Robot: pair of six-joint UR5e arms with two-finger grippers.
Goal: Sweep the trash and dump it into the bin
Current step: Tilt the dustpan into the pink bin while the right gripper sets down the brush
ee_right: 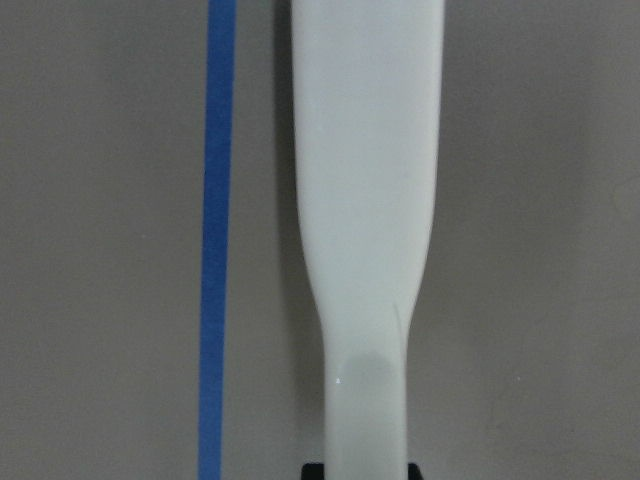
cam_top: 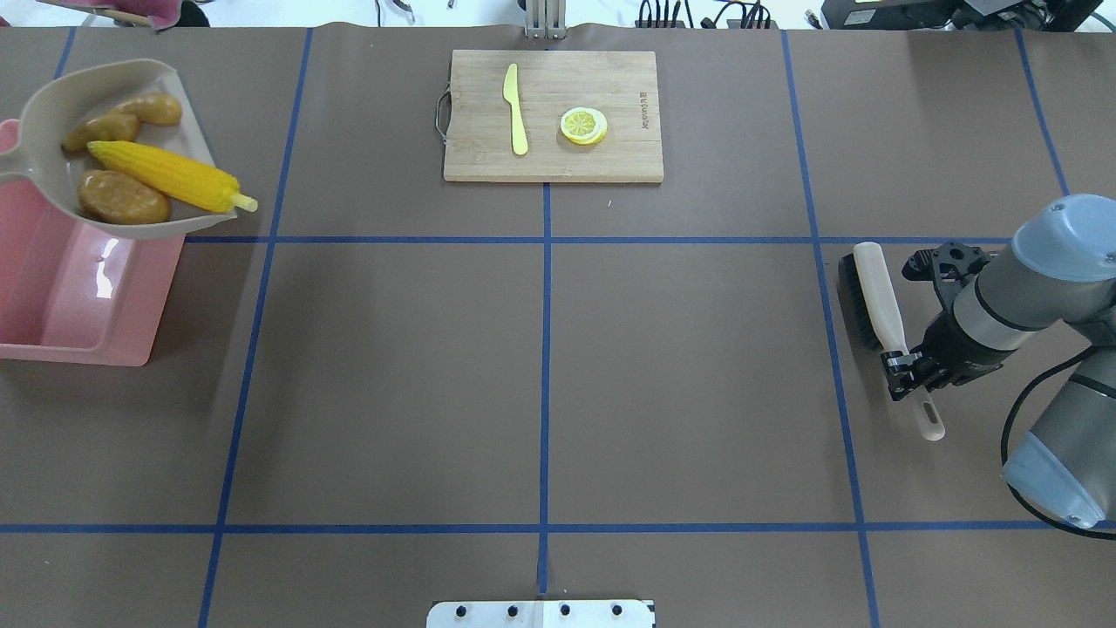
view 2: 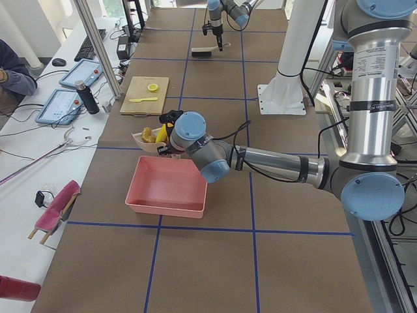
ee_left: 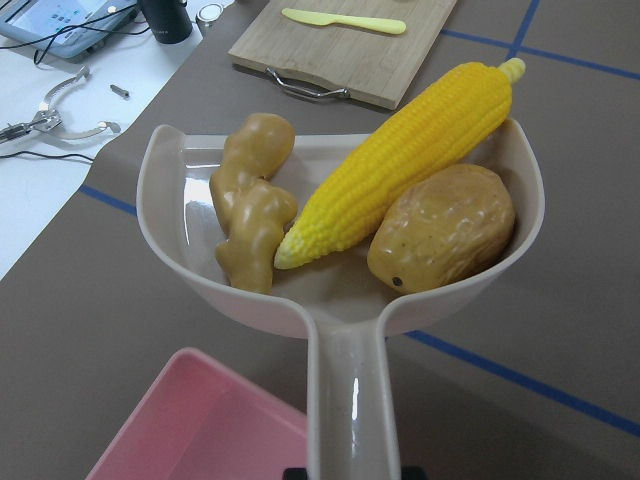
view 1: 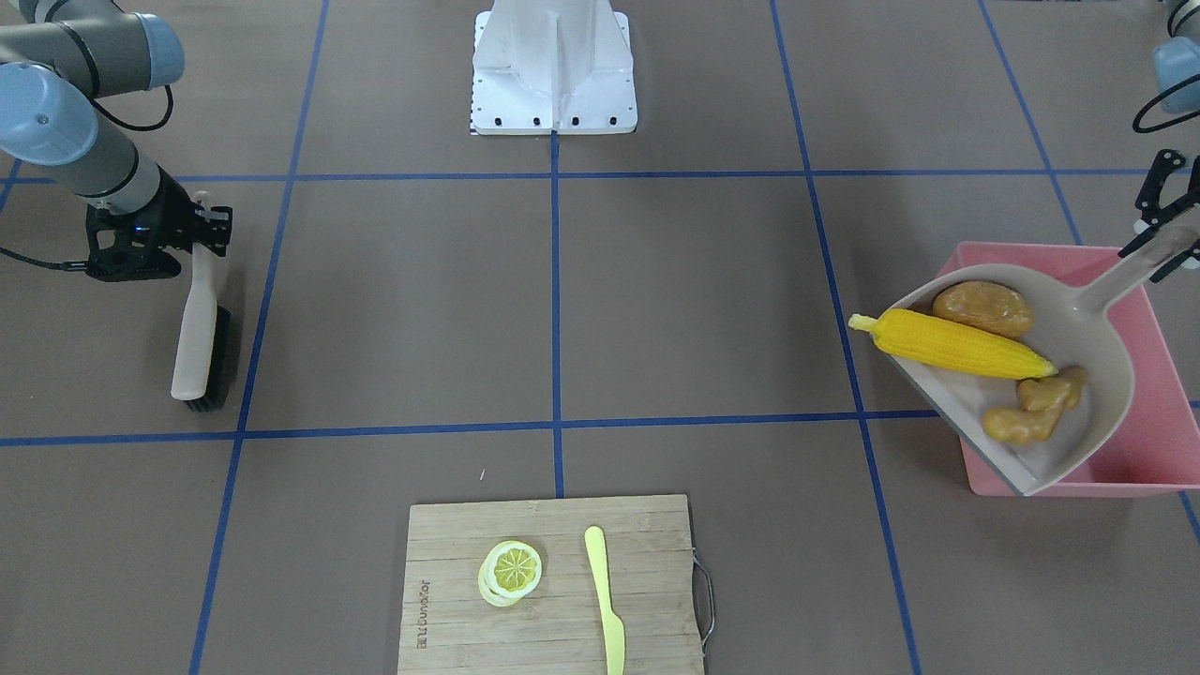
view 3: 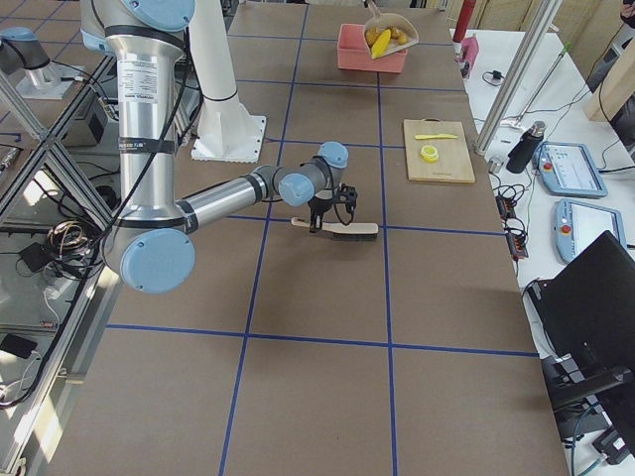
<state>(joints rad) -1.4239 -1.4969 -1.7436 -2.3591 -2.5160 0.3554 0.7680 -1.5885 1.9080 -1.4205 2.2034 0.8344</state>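
Note:
The beige dustpan [view 1: 1097, 394] hangs over the pink bin [view 1: 1148, 441], its open lip past the bin's rim. In the pan lie the yellow corn cob [view 1: 952, 344], the brown potato chunk [view 1: 982, 307] and the tan ginger root [view 1: 1036, 405]. The corn's tip sticks out over the lip. My left gripper [view 1: 1165, 234] is shut on the dustpan's handle. The left wrist view shows the corn [ee_left: 400, 165], potato [ee_left: 445, 225] and ginger [ee_left: 250, 215] in the pan. My right gripper [cam_top: 907, 362] is shut on the handle of a brush [cam_top: 876, 292], low at the table.
A wooden cutting board [cam_top: 610, 78] at the table's far middle carries a lemon slice [cam_top: 583, 125] and a pale yellow knife [cam_top: 515, 109]. The robot's white base [view 1: 553, 66] stands at the near middle. Blue tape lines cross the brown table.

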